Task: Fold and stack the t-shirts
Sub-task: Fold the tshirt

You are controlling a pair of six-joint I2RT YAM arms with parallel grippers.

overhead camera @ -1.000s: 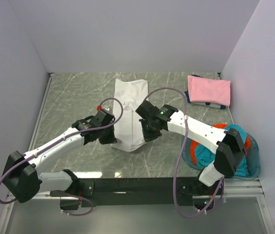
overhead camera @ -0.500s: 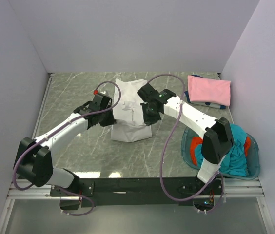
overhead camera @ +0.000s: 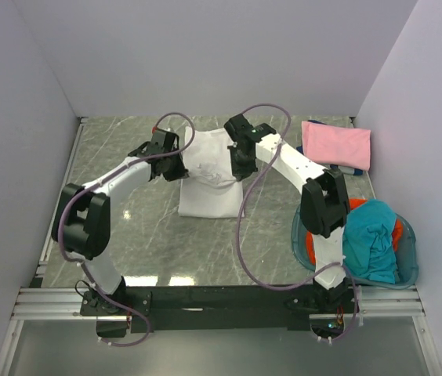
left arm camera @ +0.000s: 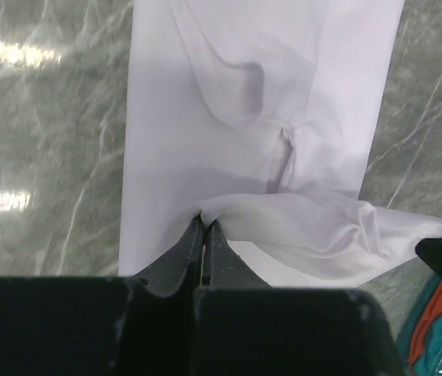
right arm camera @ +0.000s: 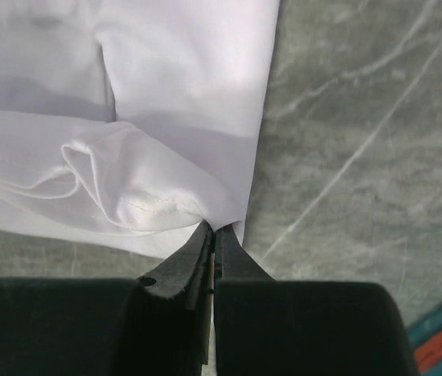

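The white t-shirt (overhead camera: 209,196) lies as a narrow strip in the middle of the table, its near end lifted and doubled over towards the back. My left gripper (overhead camera: 180,169) is shut on the lifted edge's left corner (left arm camera: 205,222), with the cloth bunched at the tips. At the right corner, my right gripper (overhead camera: 237,169) is shut on the same edge (right arm camera: 214,229). A folded pink t-shirt (overhead camera: 336,144) rests at the back right. The teal t-shirt (overhead camera: 370,243) and the orange-red t-shirt (overhead camera: 312,244) lie crumpled in the blue basket (overhead camera: 411,270).
The basket stands at the near right next to the right arm's base. A dark blue and white item (overhead camera: 338,167) peeks out from under the pink t-shirt. Pale walls close the table in at the back and on both sides. Grey marble table (overhead camera: 127,227) surrounds the white t-shirt.
Both grippers have carried the near end of the white t-shirt away from the arm bases towards the back, doubling it over itself. The arms have stretched out further.
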